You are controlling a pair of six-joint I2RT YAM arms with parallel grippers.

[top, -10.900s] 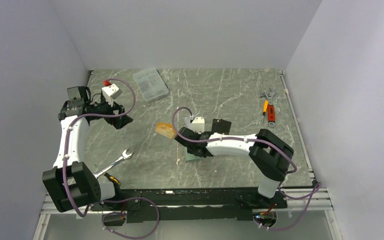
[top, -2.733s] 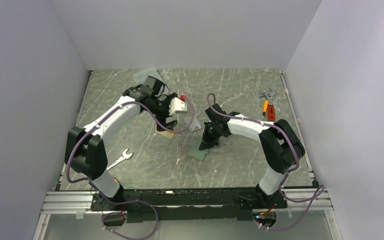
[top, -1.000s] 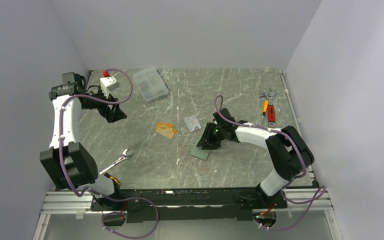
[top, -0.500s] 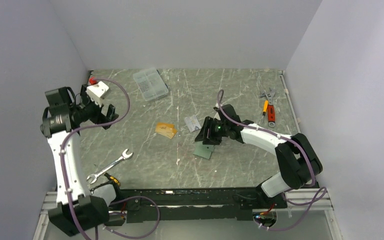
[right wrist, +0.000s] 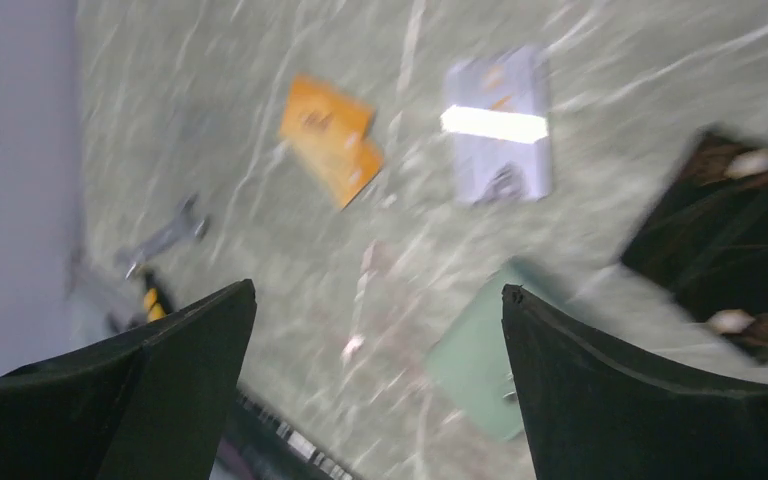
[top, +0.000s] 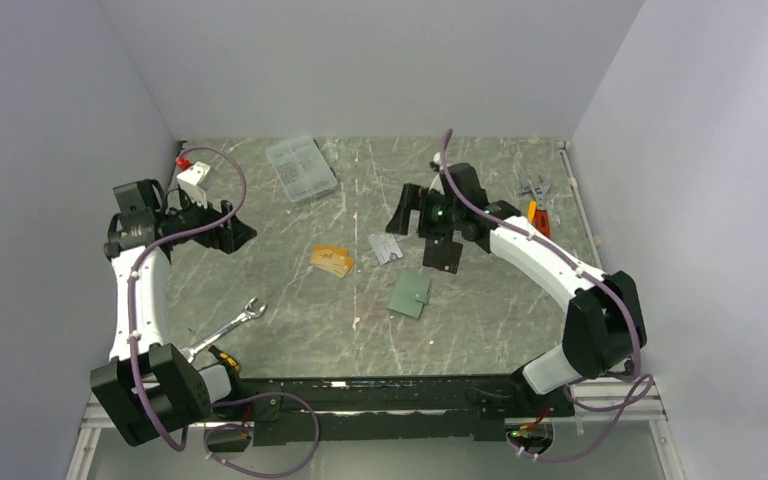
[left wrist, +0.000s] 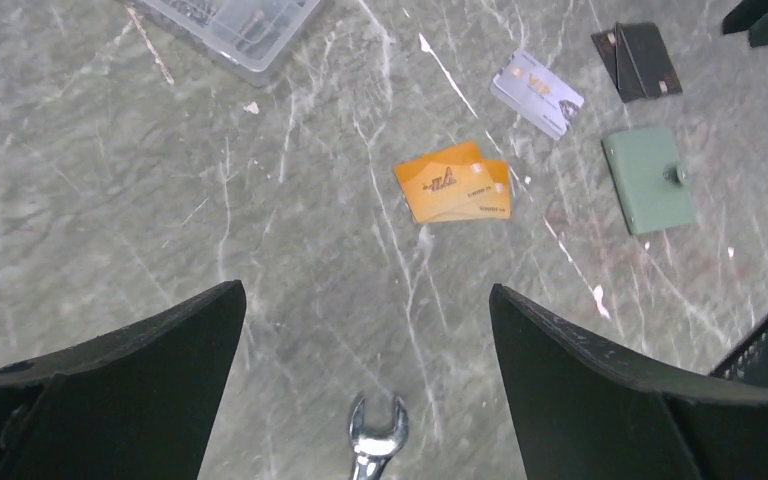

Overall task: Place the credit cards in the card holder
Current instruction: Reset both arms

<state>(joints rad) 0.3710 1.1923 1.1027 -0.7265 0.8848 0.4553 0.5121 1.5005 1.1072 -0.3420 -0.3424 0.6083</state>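
Note:
Two overlapping orange credit cards (top: 332,260) (left wrist: 455,182) (right wrist: 330,135) lie flat mid-table. A silvery credit card (top: 385,248) (left wrist: 537,93) (right wrist: 497,125) lies just right of them. The grey-green card holder (top: 410,294) (left wrist: 649,178) (right wrist: 480,350) lies folded shut nearer the arms, with nothing touching it. My right gripper (top: 412,218) (right wrist: 379,288) hangs open and empty above the table, beyond the silvery card. At the far left my left gripper (top: 235,230) (left wrist: 365,290) is open and empty, high over the table.
A flat black square piece (top: 443,254) (left wrist: 638,60) (right wrist: 725,240) lies right of the silvery card. A clear compartment box (top: 301,168) (left wrist: 230,20) sits at the back. A wrench (top: 222,330) (left wrist: 375,445) lies front left. Orange-handled tools (top: 537,215) rest at the right.
My right gripper has opened, let go of the card holder and risen toward the back of the table. The card holder now lies flat. My left arm has shifted about at the far left.

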